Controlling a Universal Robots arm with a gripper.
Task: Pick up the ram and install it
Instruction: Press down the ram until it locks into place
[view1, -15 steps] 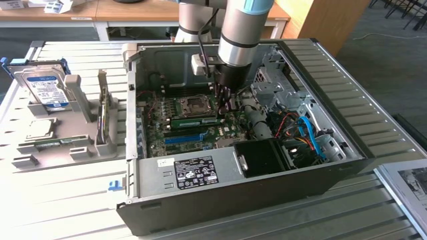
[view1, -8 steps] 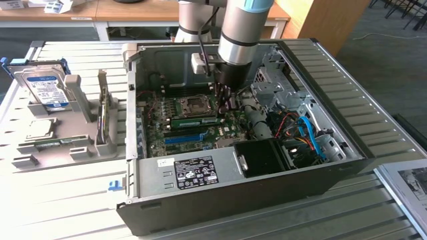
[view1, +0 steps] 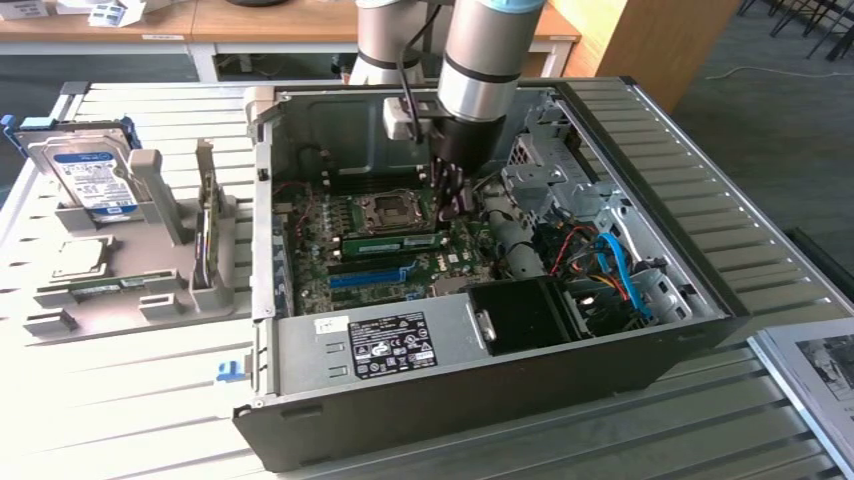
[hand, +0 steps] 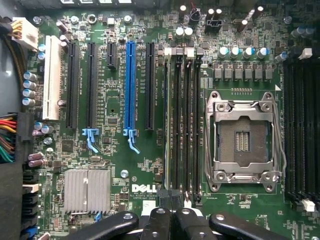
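1. The ram (view1: 394, 242) lies as a green stick with a white sticker on the motherboard (view1: 387, 265) inside the open case (view1: 667, 330), just below the empty CPU socket (view1: 391, 208) in the exterior view. Whether it is fully seated I cannot tell.
2. The gripper (view1: 457, 195) hangs over the board just to the exterior view's right of the ram, near its end, its fingers drawn together and holding nothing that can be seen.
3. In the wrist view the gripper (hand: 172, 212) sits closed over the end of the bank of black memory slots (hand: 182, 125), beside the socket (hand: 243, 141); contact with the slots cannot be judged.
4. On the exterior view's left, a grey holder (view1: 127, 290) on the slatted worktop (view1: 120, 410) carries a hard drive (view1: 94, 180) standing upright and a square processor (view1: 83, 258) lying flat.
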